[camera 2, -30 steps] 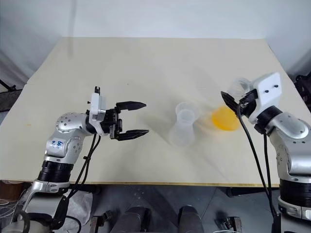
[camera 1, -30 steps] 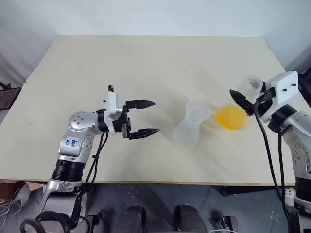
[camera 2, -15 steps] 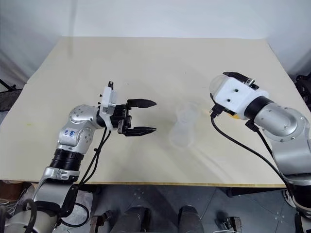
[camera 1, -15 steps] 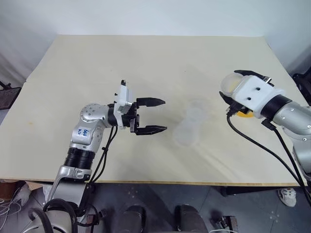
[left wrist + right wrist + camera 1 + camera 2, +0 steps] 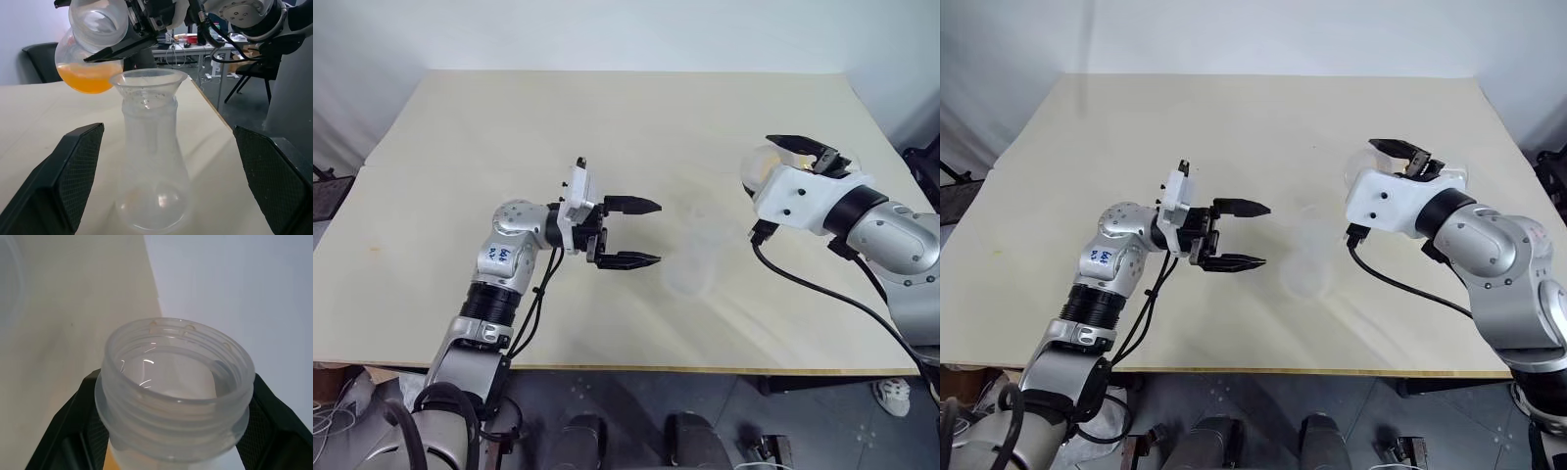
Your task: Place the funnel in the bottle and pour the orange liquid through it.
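Item: table [image 5: 509,147], cream top.
Bottle [image 5: 154,161]: stood upright near the table's middle, empty of orange as far as could be seen. Funnel [image 5: 148,82]: already seated in its neck (that step judged done).
Flask [image 5: 93,29] with orange liquid [image 5: 88,81]: raised beside and above the funnel, neck clamped by the right end effector [image 5: 781,157], tipped partway; no stream visible.
Left end effector [image 5: 641,233]: fingers apart, empty, level, just beside the bottle.
Remaining: the pour itself.
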Motion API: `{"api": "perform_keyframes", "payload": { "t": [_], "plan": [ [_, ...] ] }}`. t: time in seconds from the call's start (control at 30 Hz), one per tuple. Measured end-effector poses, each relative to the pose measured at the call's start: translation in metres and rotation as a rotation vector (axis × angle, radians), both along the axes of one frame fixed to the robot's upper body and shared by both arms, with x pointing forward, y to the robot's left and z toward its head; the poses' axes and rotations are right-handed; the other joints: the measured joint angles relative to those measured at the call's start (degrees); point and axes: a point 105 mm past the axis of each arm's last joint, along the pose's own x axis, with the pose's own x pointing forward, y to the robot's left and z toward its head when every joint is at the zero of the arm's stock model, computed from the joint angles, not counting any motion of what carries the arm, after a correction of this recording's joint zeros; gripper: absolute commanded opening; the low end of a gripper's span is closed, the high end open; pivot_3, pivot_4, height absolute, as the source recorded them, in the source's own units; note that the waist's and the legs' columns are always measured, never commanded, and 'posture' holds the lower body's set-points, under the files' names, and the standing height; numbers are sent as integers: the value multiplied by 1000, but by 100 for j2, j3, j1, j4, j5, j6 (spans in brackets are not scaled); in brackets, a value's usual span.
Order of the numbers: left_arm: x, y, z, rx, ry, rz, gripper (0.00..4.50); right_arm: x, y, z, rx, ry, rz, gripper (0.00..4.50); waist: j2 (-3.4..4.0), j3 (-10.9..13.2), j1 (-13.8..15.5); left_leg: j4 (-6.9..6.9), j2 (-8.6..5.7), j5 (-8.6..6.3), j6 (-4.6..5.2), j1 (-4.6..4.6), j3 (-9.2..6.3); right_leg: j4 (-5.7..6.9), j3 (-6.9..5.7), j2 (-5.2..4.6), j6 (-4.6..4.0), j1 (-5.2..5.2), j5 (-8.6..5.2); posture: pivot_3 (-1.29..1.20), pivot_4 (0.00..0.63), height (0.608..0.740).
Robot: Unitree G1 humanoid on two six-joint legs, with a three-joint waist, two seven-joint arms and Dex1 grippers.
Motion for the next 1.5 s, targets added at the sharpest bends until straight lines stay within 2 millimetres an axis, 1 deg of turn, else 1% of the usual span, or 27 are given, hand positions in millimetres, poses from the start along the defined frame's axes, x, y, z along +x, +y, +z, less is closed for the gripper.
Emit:
{"api": "perform_keyframes", "payload": {
  "t": [0.17, 0.43, 0.77, 0.9, 1.27, 1.5],
  "plan": [
    [-1, -3, -2, -4, 5, -19, 4500, -8, 12, 6, -54, -28, 44, 2803, 0, 0, -1, 0, 0, 0, 0, 0, -1, 0, 0, 1, 0, 0, 0, 0, 150, 740],
    [2, -6, 6, -6, -18, -28, 4500, -11, 20, 1, -144, -40, 64, 2803, 0, 0, 1, 1, -2, 0, 0, 0, -1, 0, 0, 0, 0, 0, 0, 0, 150, 740],
    [6, -8, 7, -15, -21, -29, 4500, -12, 22, 2, -239, -94, 52, 2803, 0, 0, -1, 1, -2, 0, 0, 0, 0, 1, 0, 1, 0, -1, 0, 0, 150, 740],
    [8, -8, 3, -15, -6, -28, 4500, -13, 22, 1, -266, -101, 55, 2803, 0, 0, -1, 1, -1, 0, 0, 0, -1, 2, -1, 1, 0, -1, 0, 0, 150, 740],
    [10, -9, 2, -11, 0, -38, 4500, -14, 22, -10, -323, -93, 61, 2803, 0, 0, -2, 1, -2, 0, 0, 0, -1, 2, -2, 1, 0, -1, 0, 0, 150, 740],
    [10, -8, 2, -12, 2, -40, 4500, -15, 23, -11, -366, -114, 68, 2803, 0, 0, -3, 1, -2, 0, 0, 0, 0, 2, -2, 1, 0, -1, 0, 0, 150, 740]
  ]
}}
